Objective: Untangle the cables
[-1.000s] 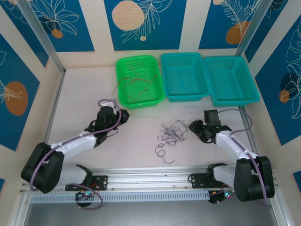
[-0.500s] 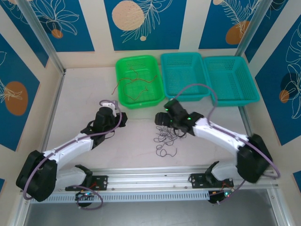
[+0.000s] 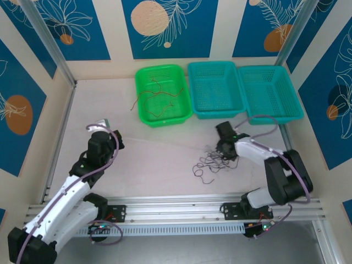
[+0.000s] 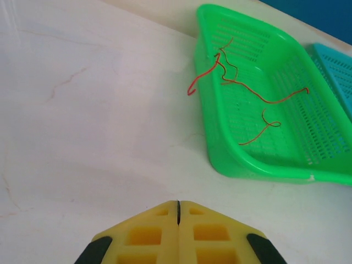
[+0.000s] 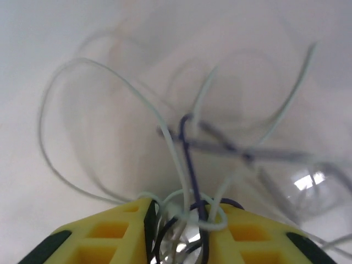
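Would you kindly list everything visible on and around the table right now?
Green basket: one, green, far centre of table.
Teal baskets: two, teal, side by side right of the green one.
Red wires: several, red-orange, in Green basket, one hanging over its left rim.
Tangle: one, dark and whitish wires, on table in front of the teal baskets.
Table: one, pale.
Left end effector: one, yellow fingers, shut, above bare table at left.
Right end effector: one, yellow fingers, gripping the Tangle.
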